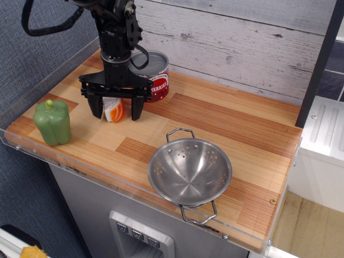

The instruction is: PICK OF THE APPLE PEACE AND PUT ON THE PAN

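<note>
Steel comes first from my seat: the pan (190, 172) sits at the near edge of the bench (226, 129), a shiny holed bowl with two wire loop handles, nothing inside it. To its left, well apart, I see a green toy pepper (52, 122) standing upright near the bench's left corner. Farther back, the gripper (117, 109) hangs point-down over the bench, and its jaws stand wide, one on each side of the apple peace (113, 109). I cannot tell whether either jaw touches the wedge. The wedge rests on the wood between them, white flesh on its left, orange-red stripes on its right; its top is hidden behind the black crossbar of the gripper. Just behind the right jaw stands a red cherries can (154, 76), its label partly covered by the arm and a cable loop, so I read only some letters. Beyond it a pale plank wall (242, 37) closes the back.
</note>
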### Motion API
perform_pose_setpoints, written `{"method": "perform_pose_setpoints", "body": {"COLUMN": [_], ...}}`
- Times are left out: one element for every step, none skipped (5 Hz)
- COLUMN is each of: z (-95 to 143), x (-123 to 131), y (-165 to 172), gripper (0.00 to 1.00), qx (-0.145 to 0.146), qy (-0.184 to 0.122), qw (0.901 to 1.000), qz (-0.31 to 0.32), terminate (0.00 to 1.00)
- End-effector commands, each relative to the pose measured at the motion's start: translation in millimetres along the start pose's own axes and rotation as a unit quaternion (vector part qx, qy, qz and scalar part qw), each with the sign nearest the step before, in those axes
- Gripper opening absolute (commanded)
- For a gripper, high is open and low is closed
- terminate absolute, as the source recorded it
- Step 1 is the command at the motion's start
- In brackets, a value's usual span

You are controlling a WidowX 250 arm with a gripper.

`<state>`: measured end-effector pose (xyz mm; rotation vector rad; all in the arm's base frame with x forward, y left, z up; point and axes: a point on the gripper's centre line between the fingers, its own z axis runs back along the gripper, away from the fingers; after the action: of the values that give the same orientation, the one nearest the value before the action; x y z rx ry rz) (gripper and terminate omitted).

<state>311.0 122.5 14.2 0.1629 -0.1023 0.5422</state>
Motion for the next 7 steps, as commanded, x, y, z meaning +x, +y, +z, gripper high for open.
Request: {"method": "perform_pose_setpoints", "body": {"z": [0.1,-1.4,5.2,10.2,25.4,38.4,50.7], "x": [3.3,1.4,-4.6,-7.9,-14.3,-19.0,-27.8], "y": [7.3,7.1,10.8,12.3,6.3,-5.0,-19.3], "gripper": [1.0,0.0,0.0,0.0,0.0,0.0,0.0], "qx": [-0.002,-0.002,-0.019,-0.034,-0.015,-0.001,0.005], "qy": [-0.013,-0.012,-0.009,-0.01,-0.017,-0.031,-0.037], "qw": [0.9997,0.9996,0.9979,0.9976,0.9978,0.9986,0.9991], "qz": [0.02,0.027,0.061,0.06,0.063,0.044,0.021], "terminate": [0.0,0.0,0.0,0.0,0.0,0.0,0.0]}}
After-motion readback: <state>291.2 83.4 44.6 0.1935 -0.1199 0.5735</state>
